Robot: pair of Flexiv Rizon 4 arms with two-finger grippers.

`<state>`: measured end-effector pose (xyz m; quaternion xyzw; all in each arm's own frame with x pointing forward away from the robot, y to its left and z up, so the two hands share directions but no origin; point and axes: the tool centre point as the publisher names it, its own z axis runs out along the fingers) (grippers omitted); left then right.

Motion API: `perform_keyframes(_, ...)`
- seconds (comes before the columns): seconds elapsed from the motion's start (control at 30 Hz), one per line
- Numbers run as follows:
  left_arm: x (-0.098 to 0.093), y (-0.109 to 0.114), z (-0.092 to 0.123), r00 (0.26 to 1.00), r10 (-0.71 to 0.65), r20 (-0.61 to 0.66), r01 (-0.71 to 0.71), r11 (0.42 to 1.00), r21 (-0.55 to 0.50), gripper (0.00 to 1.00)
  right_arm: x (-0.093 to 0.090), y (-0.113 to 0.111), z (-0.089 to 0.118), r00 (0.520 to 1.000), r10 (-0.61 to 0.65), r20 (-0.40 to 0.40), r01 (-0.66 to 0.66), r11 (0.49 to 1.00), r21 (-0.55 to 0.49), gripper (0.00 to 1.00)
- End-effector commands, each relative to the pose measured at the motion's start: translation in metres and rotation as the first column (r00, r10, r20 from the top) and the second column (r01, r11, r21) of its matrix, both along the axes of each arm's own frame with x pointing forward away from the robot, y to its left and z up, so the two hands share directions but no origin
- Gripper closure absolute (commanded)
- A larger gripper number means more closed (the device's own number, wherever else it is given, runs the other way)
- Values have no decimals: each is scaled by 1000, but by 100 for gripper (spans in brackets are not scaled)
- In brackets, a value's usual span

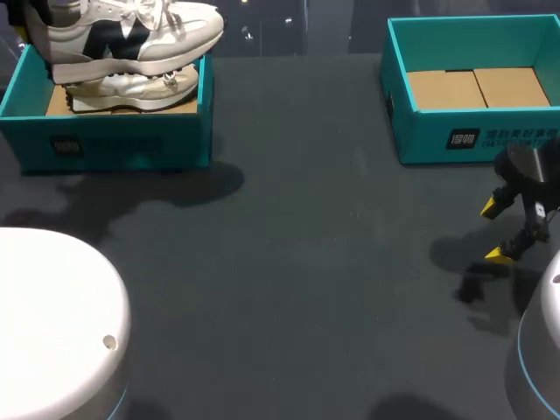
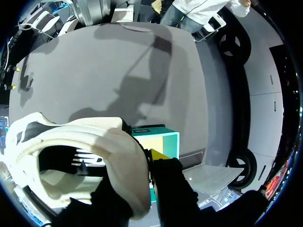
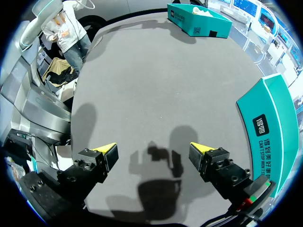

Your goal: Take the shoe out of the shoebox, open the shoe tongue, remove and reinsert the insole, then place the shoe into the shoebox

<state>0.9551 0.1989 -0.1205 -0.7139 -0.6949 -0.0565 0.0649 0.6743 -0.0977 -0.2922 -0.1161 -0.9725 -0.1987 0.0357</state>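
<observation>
A white shoe with dark side panels [image 1: 131, 35] hangs just above the left teal shoebox [image 1: 114, 140]. A second white shoe [image 1: 131, 87] lies inside that box. In the left wrist view my left gripper [image 2: 145, 163] is shut on the heel collar of the raised shoe [image 2: 80, 156]. One yellow tip shows outside the collar and the other finger is hidden inside the shoe. My right gripper [image 1: 501, 232] is open and holds nothing, low over the table in front of the right teal shoebox [image 1: 472, 131]. In its own view my right gripper [image 3: 152, 150] is beside that right teal shoebox [image 3: 274, 127].
The right shoebox shows only its brown cardboard floor [image 1: 477, 87]. Dark table [image 1: 306, 262] stretches between the two boxes. The white domes of my arm bases sit at the near left [image 1: 52, 324] and near right [image 1: 542, 350].
</observation>
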Motion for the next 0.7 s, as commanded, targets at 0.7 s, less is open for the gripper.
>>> perform_keyframes(0.7,-134,-180,-55,994,-108,11,108,993,48,100,-2,0,0,1000,-1,3,1,1000,-3,0)
